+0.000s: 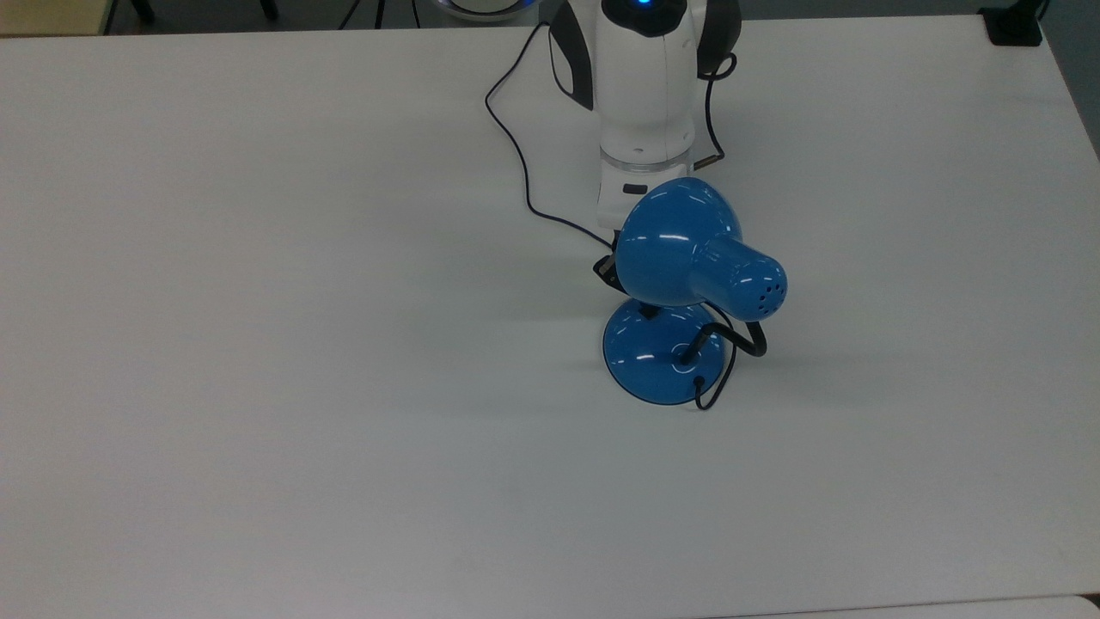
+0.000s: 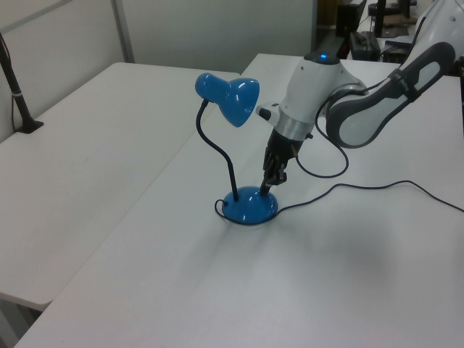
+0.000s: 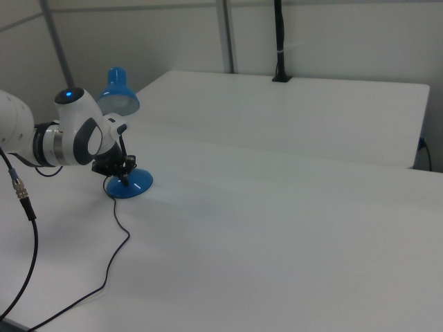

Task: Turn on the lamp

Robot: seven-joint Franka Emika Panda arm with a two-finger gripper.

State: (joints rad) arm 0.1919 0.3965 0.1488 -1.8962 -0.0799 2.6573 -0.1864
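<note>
- The small glossy blue desk lamp (image 2: 239, 145) is standing upright on the plain white table (image 1: 258, 344), its round domed base (image 1: 657, 357) sitting nearer the top view's bottom edge than the arm, with a black cord (image 2: 362, 187) trailing away across the table.
- The small black switch (image 1: 649, 313) is lying on the side of the base that faces the arm, tucked under the bell-shaped shade (image 1: 679, 241) in the top view.
- The black two-finger end effector (image 2: 267, 185) is pointing steeply down and hanging right at that edge of the base, beside the black gooseneck (image 2: 217, 148); whether it is touching the switch I cannot tell.
- Its jaws are closed; it seems to be gripping nothing.
- Judging by this, the switch is lying just below and a shade forward of the tips, so a short downward press looks called for.
</note>
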